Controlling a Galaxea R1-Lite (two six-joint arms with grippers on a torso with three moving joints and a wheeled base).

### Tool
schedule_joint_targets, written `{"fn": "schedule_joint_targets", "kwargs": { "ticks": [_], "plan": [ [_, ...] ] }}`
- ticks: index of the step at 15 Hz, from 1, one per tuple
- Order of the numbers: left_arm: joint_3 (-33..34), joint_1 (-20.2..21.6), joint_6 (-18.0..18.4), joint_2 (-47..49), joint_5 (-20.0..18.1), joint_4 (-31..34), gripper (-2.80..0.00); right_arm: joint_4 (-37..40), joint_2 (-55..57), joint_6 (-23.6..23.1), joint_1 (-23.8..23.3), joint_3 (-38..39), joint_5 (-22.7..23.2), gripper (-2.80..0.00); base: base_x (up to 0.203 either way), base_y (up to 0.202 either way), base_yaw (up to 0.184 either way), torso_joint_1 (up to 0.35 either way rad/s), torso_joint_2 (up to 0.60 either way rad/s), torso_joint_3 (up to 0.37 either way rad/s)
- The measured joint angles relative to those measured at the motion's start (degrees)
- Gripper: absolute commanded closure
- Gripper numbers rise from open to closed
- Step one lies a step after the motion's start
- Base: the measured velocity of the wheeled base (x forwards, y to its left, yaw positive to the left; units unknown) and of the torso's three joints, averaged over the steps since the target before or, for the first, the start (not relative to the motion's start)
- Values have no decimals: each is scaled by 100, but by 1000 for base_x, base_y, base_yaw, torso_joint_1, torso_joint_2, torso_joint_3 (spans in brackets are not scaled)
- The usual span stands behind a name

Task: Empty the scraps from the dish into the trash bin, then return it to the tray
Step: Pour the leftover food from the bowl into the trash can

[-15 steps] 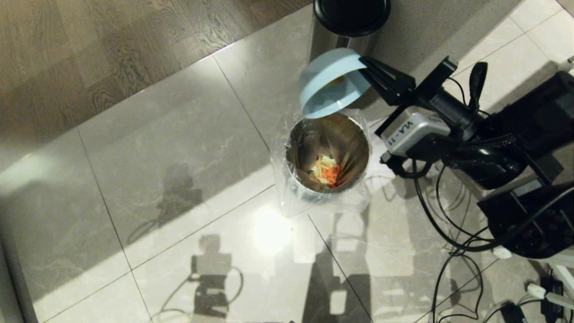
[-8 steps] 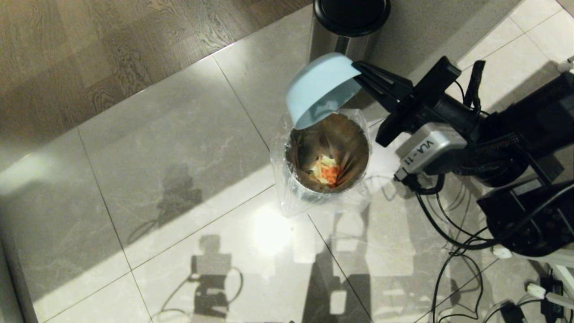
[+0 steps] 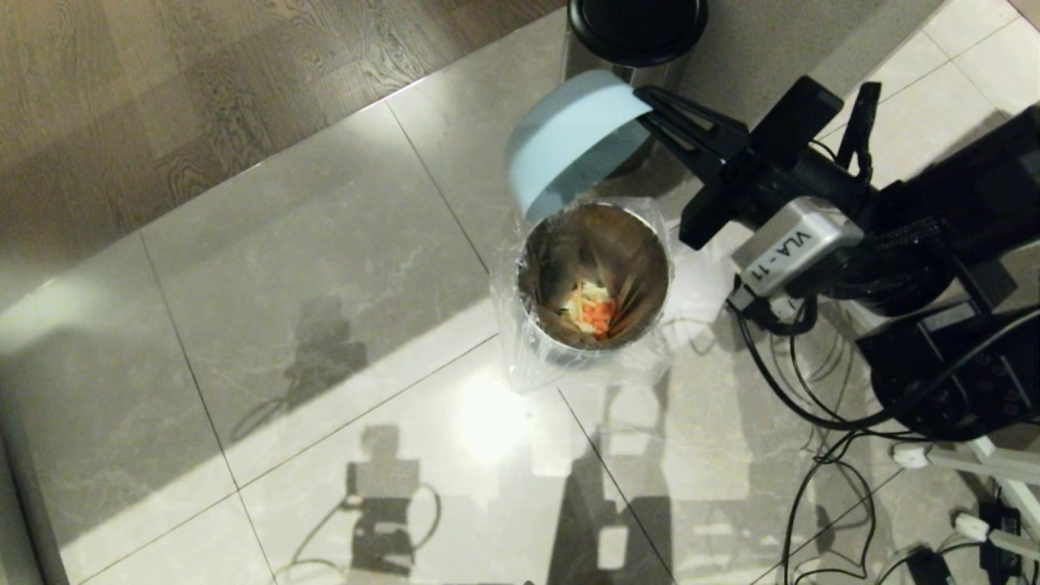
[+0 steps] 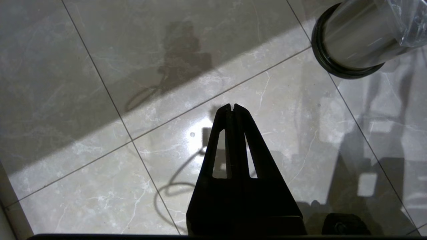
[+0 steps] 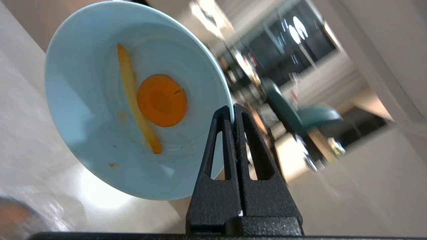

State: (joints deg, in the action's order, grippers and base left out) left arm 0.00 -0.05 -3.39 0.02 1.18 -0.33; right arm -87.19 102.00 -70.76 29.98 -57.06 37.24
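Observation:
My right gripper is shut on the rim of the light-blue dish, which hangs tipped steeply, mouth down, just above the far edge of the trash bin. In the right wrist view the dish still carries scraps: one carrot slice and a yellow strip cling to its inside, with the right gripper pinching the rim. Orange and pale scraps lie at the bottom of the lined bin. My left gripper hangs shut and empty over the floor tiles. The tray is out of view.
A black-lidded steel bin stands right behind the dish. The small bin's black base ring shows in the left wrist view. Cables trail over the tiles at the right, by the robot's base. Wooden flooring lies beyond the tiles.
The right wrist has rolled, tipping the dish further over so its underside now faces up, and the dish has shifted slightly up and to the left above the bin.

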Motion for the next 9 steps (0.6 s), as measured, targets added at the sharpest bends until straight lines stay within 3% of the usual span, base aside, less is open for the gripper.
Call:
{"fn": "schedule_joint_targets", "kwargs": {
  "ticks": [4, 9],
  "plan": [
    [0, -5, -2, 0, 0, 0, 0, -2, -126, 195, -121, 128, 292, 0, 0, 0, 0, 0, 0, 0],
    [0, -2, 0, 0, 2, 0, 0, -2, -235, 938, -270, -47, 449, 0, 0, 0, 0, 0, 0, 0]
  ]
}}
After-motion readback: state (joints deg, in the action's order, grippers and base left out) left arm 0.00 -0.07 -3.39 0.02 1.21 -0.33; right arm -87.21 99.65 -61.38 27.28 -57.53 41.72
